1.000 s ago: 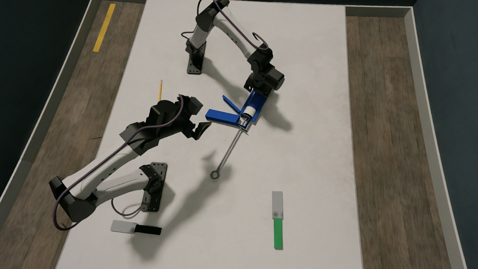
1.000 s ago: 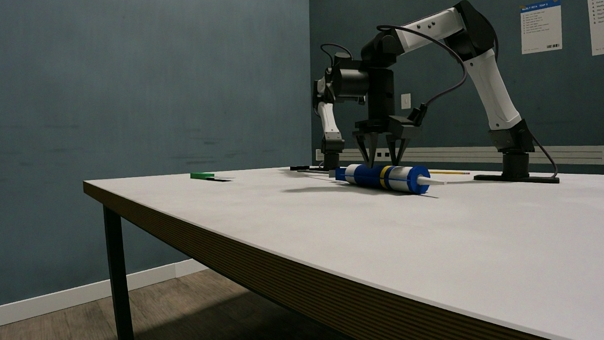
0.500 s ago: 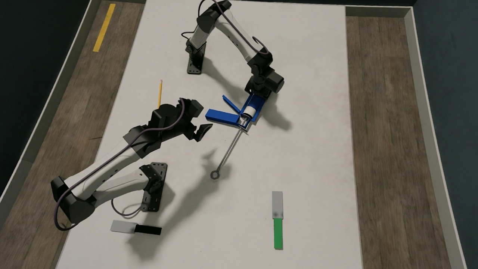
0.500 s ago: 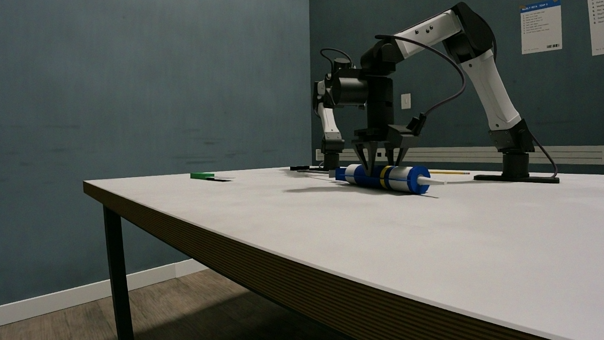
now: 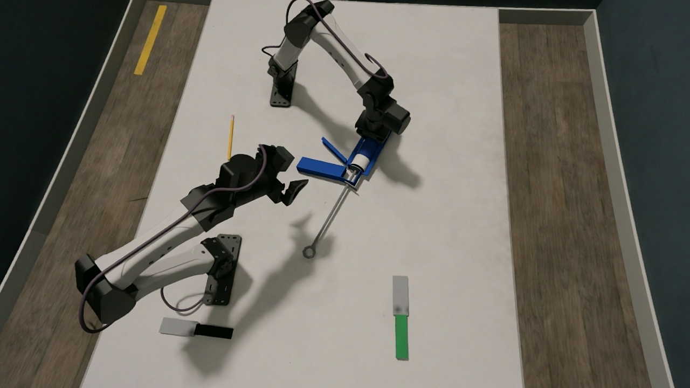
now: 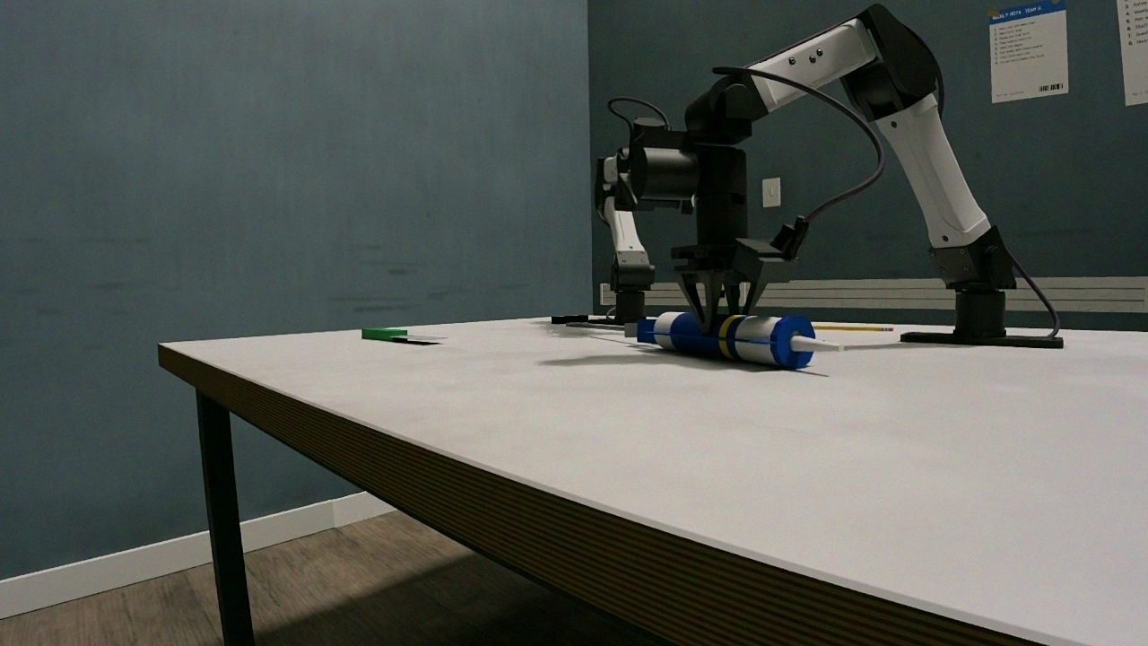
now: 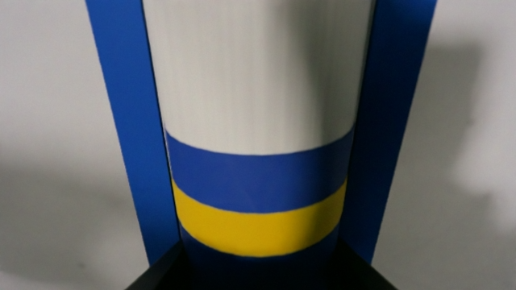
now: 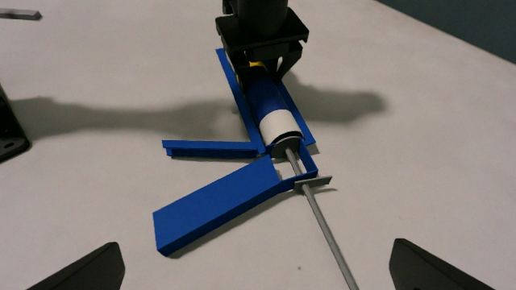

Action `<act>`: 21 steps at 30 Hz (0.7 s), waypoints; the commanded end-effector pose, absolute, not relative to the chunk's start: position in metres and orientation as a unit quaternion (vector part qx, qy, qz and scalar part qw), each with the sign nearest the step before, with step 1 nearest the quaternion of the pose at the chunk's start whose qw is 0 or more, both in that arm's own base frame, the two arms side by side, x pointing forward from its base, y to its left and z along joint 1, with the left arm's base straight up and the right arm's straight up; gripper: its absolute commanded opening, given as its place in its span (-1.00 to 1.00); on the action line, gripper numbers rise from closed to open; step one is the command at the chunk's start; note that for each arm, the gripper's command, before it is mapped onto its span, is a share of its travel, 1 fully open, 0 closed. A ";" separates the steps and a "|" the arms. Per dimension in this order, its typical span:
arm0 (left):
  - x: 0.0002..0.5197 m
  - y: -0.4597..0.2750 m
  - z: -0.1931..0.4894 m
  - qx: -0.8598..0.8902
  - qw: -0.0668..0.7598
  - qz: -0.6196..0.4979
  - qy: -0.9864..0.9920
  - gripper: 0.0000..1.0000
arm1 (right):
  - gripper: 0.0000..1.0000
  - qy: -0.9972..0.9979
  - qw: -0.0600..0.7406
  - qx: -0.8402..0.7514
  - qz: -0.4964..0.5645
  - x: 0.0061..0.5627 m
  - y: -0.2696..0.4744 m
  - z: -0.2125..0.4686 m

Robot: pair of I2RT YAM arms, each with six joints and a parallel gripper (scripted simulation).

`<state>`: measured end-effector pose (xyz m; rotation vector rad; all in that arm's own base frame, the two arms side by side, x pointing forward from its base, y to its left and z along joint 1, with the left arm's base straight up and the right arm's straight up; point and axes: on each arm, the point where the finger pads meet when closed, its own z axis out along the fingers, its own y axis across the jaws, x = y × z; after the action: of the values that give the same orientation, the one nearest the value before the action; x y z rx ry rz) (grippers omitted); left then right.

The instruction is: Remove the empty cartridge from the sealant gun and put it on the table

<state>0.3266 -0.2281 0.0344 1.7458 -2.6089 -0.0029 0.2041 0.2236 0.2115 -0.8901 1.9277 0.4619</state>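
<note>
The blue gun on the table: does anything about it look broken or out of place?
Nothing stands out. The sealant gun lies on its side, the cartridge seated in its cradle, with no visible spill or crack.

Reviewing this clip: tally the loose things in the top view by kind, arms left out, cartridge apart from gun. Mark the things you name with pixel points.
Gun (image 5: 321, 168) (image 6: 645, 330) (image 7: 129, 121) (image 8: 218, 197): 1
Cartridge (image 5: 360, 160) (image 6: 757, 337) (image 7: 258, 93) (image 8: 279, 122): 1
Pencil (image 5: 230, 137) (image 6: 855, 327): 1
Scrapers: 2 (green-handled scraper (image 5: 401, 332) (image 6: 383, 333), black-handled scraper (image 5: 213, 331) (image 6: 569, 319))
Total: 5
</note>
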 end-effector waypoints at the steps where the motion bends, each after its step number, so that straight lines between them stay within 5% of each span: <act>1: 0.314 -0.235 0.046 0.540 0.058 0.024 -0.839 -0.18 | 1.00 0.770 0.489 -0.359 0.198 0.207 0.226 0.222; 21: 0.326 -0.227 0.071 0.550 0.095 0.076 -0.826 -0.18 | 1.00 0.752 0.514 -0.355 0.209 0.209 0.227 0.220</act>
<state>0.3257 -0.2230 0.0515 1.6410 -2.4509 0.1510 0.2067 0.2261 0.2094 -0.8709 1.8576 0.4877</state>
